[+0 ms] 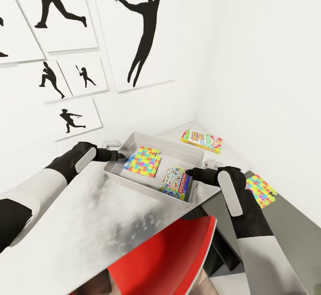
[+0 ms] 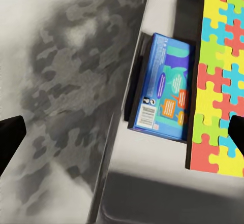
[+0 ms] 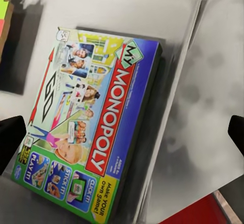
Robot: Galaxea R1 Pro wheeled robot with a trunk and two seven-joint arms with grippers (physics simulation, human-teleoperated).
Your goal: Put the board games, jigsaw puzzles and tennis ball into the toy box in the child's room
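The grey toy box [image 1: 138,182] stands on the light table [image 1: 89,206] in the corner. Inside it lie a jigsaw puzzle [image 1: 143,161] and a Monopoly board game [image 1: 177,182]. In the left wrist view a blue board game [image 2: 165,89] lies partly under that puzzle [image 2: 221,76]. My left gripper [image 1: 118,155] is open at the box's left wall. My right gripper [image 1: 189,173] is open over the rim beside the Monopoly box [image 3: 86,127]. The Skip-Bo game [image 1: 201,141] lies behind the box. The second puzzle [image 1: 261,190] lies on the lower dark top. The tennis ball is out of view.
A red chair [image 1: 178,255] sits tucked under the table's near edge, below my right arm. White walls, the back one with black silhouette pictures [image 1: 142,32], close off the table at the back and right. The lower dark-grey top [image 1: 290,228] runs along the right wall.
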